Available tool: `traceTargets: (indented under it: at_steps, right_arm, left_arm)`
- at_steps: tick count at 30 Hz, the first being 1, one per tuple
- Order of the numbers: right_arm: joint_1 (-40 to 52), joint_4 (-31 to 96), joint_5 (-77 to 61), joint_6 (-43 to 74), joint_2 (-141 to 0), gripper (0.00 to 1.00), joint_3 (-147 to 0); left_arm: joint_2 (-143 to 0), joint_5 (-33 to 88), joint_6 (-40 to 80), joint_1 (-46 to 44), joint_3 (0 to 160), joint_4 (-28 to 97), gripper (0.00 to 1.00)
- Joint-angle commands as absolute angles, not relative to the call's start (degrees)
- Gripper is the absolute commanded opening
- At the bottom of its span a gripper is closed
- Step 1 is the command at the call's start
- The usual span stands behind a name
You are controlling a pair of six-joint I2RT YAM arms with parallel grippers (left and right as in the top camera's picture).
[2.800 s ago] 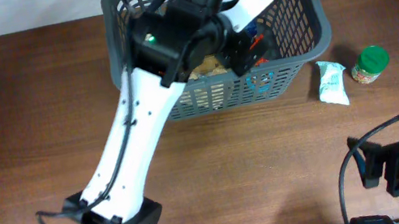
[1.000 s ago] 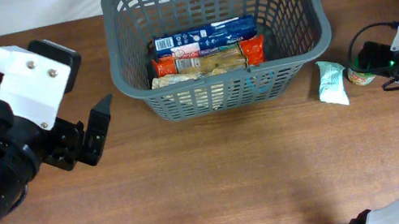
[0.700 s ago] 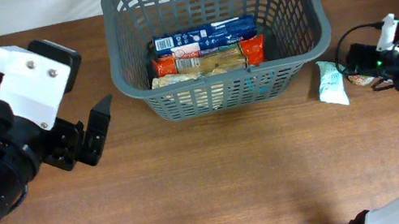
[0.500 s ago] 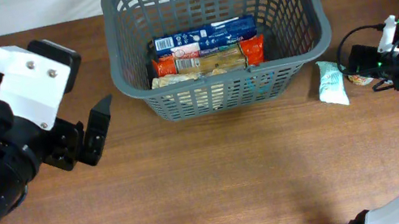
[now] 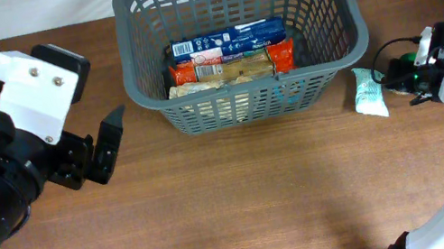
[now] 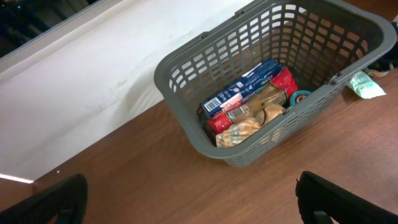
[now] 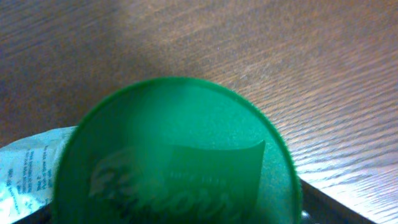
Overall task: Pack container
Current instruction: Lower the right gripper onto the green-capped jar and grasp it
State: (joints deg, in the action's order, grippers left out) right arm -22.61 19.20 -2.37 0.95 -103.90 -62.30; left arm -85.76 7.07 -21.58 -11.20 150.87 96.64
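Observation:
The dark grey basket [image 5: 325, 5] stands at the table's far middle and holds a blue packet [image 5: 226, 41], a red-orange packet [image 5: 281, 54] and a tan packet [image 5: 227, 73]; it also shows in the left wrist view [image 6: 180, 68]. My left gripper [image 5: 103, 150] hangs open and empty left of the basket, its fingertips [image 6: 323, 193] wide apart. My right gripper [image 5: 406, 78] is down over a jar right of the basket. The jar's green lid [image 7: 180, 155] fills the right wrist view. A pale green packet [image 5: 369, 91] lies just left of the jar.
The pale green packet also shows in the right wrist view [image 7: 25, 168] and the left wrist view [image 6: 367, 86]. A white wall runs behind the table [image 6: 93, 81]. Brown wooden tabletop [image 5: 261, 191] spreads in front of the basket.
My left arm has pulled out of the basket and moved to the left side. My right gripper has come up from the front right onto the jar, now covering it from above.

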Motion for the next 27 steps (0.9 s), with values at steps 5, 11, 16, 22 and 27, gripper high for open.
traceTargets:
  at_steps: [5,11,16,22,27]
  right_arm:
    - [-22.57,18.13,-1.67,2.02,-104.9,0.66,-63.05]
    - [-22.57,17.28,-1.67,2.22,-104.9,0.55,-63.07]
    - [-22.57,17.02,-1.65,2.22,-104.88,0.57,-63.07]
    - [-22.57,17.15,-1.63,3.49,-104.27,0.99,-63.75]
    - [-22.57,15.2,-1.41,3.46,-104.25,0.99,-65.69]
  left_arm:
    - [-85.47,7.68,-21.02,-10.94,150.82,96.64,0.99]
    - [-85.47,7.68,-21.02,-10.94,150.82,96.64,0.99]
    - [-85.47,7.68,-21.02,-10.94,150.82,96.66,0.99]
    - [-85.47,7.68,-21.02,-10.94,150.82,96.64,1.0]
    - [-85.47,7.68,-21.02,-10.94,150.82,96.64,0.99]
